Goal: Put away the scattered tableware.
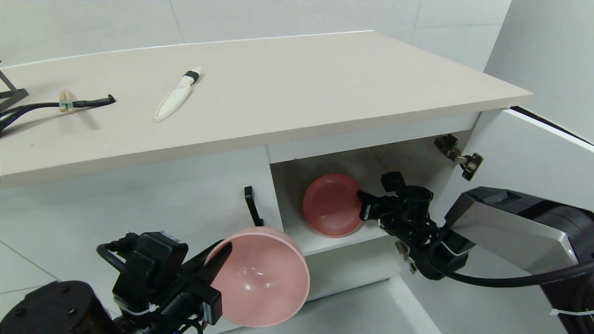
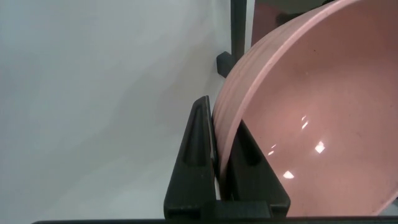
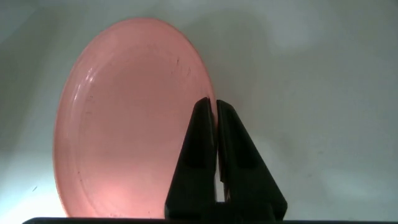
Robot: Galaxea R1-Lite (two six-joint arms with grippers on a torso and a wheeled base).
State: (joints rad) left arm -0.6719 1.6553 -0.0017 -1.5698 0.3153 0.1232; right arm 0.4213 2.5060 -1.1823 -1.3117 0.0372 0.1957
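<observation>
A pale pink bowl (image 1: 267, 278) hangs on its side below the counter, in front of the closed left cabinet door. My left gripper (image 1: 222, 253) is shut on its rim, one finger inside and one outside the bowl (image 2: 311, 118), as the left gripper (image 2: 222, 118) shows in the left wrist view. Inside the open cabinet a red-pink plate (image 1: 330, 204) stands on edge at the shelf. My right gripper (image 1: 361, 197) is shut on its right rim; the plate (image 3: 124, 124) and right gripper (image 3: 213, 107) show close up. A white utensil with a black band (image 1: 178, 95) lies on the countertop.
The countertop (image 1: 301, 83) also carries a black cable with a clip (image 1: 69, 104) at the left. The right cabinet door (image 1: 533, 153) stands swung open with its hinge (image 1: 459, 157). A black handle (image 1: 252, 204) sits on the closed left door. The shelf front edge (image 1: 343, 243) lies under the plate.
</observation>
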